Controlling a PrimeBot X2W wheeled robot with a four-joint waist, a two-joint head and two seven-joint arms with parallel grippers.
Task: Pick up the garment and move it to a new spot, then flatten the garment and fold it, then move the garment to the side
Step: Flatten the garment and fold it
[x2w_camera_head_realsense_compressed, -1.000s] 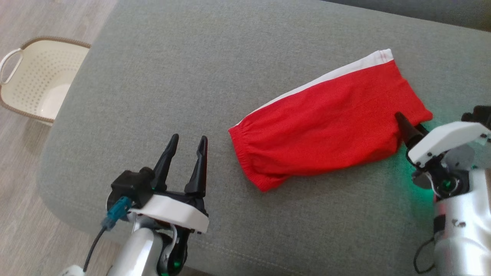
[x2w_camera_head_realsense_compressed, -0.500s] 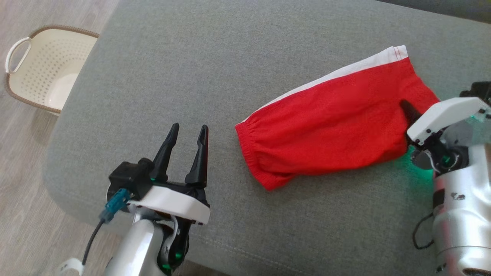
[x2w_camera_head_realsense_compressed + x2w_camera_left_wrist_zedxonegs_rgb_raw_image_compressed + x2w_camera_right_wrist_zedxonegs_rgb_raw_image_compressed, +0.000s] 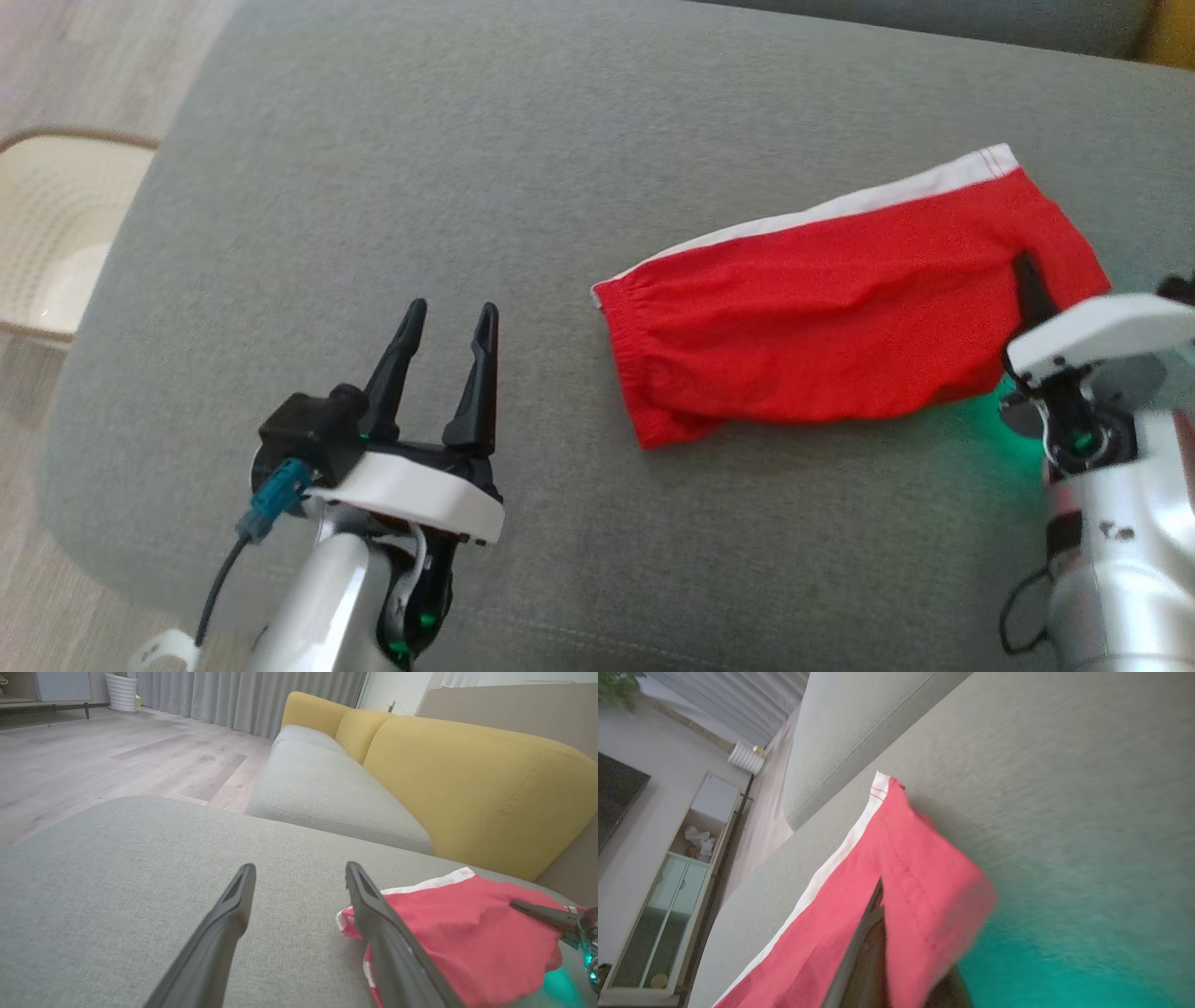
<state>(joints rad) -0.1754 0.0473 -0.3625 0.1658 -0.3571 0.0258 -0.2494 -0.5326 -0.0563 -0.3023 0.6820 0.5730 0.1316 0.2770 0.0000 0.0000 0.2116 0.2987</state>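
- Wide grey cushion surface lies open ahead and to the left of the shorts.
- A basket stands on the floor past the cushion's left edge.
- The yellow sofa back rises beyond the cushion.

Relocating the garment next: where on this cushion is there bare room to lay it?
Widest bare patch: the grey cushion between its left edge by the basket and the red garment, ahead of the open left gripper. A narrower bare strip runs along the near edge between the arms. Crowded at right, where the right gripper is shut on the garment.
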